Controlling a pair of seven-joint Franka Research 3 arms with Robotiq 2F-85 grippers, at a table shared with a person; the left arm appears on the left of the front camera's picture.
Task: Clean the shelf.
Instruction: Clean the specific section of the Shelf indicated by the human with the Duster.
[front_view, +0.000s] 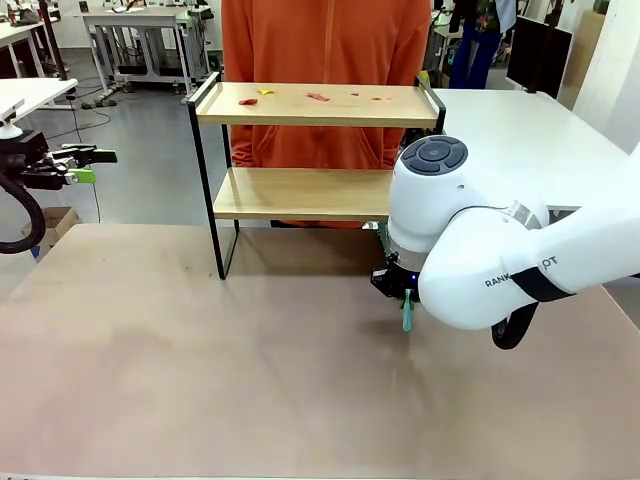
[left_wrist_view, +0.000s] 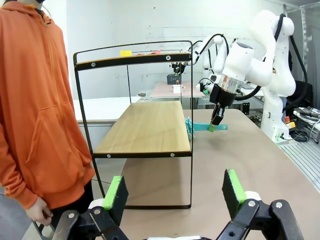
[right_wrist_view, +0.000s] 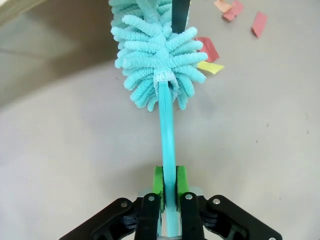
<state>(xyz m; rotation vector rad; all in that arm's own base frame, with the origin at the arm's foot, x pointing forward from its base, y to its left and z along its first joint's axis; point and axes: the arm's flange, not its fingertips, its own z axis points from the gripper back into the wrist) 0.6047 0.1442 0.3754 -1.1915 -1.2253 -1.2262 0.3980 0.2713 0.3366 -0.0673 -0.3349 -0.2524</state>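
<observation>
The shelf (front_view: 300, 193) stands at the table's far side, and its top board (front_view: 400, 106) carries a few red and yellow paper scraps (front_view: 318, 97). My right gripper (right_wrist_view: 169, 172) is shut on the handle of a teal fluffy duster (right_wrist_view: 155, 60). It hangs low over the table by the shelf's right end (front_view: 406, 305). The duster head points at the shelf's black leg (right_wrist_view: 180, 15), next to red and yellow scraps (right_wrist_view: 207, 50) on the table. My left gripper (left_wrist_view: 173, 177) is open and holds nothing, off the table's left side (front_view: 88, 165).
A person in an orange hoodie (front_view: 320, 40) stands right behind the shelf, seen beside it (left_wrist_view: 35, 100) in the left wrist view. More scraps (right_wrist_view: 230, 9) lie farther on the table. The brown table (front_view: 250, 360) spreads in front of the shelf.
</observation>
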